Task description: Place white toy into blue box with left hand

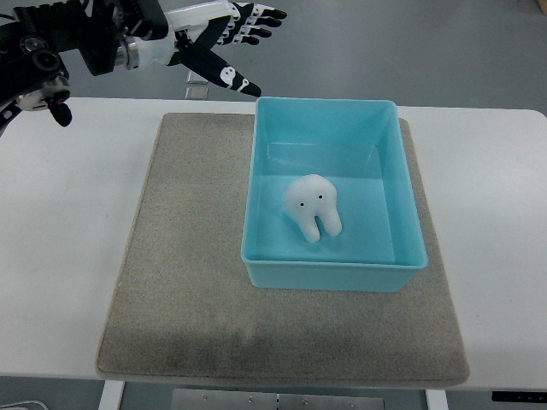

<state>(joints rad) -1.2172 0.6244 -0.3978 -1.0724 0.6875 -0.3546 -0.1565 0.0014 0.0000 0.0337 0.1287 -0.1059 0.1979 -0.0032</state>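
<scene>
Top view: blue box [402, 248] on grey mat [188, 282], white table [68, 239]. White toy [312, 207] lies inside box, near its middle. Left hand [224, 44] beyond box's far-left corner, fingers spread, empty.

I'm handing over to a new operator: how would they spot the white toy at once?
Find the grey mat on the white table; the blue box sits on its right half. The white toy lies inside, tooth-shaped with two black dot eyes, the box's only content.
</scene>
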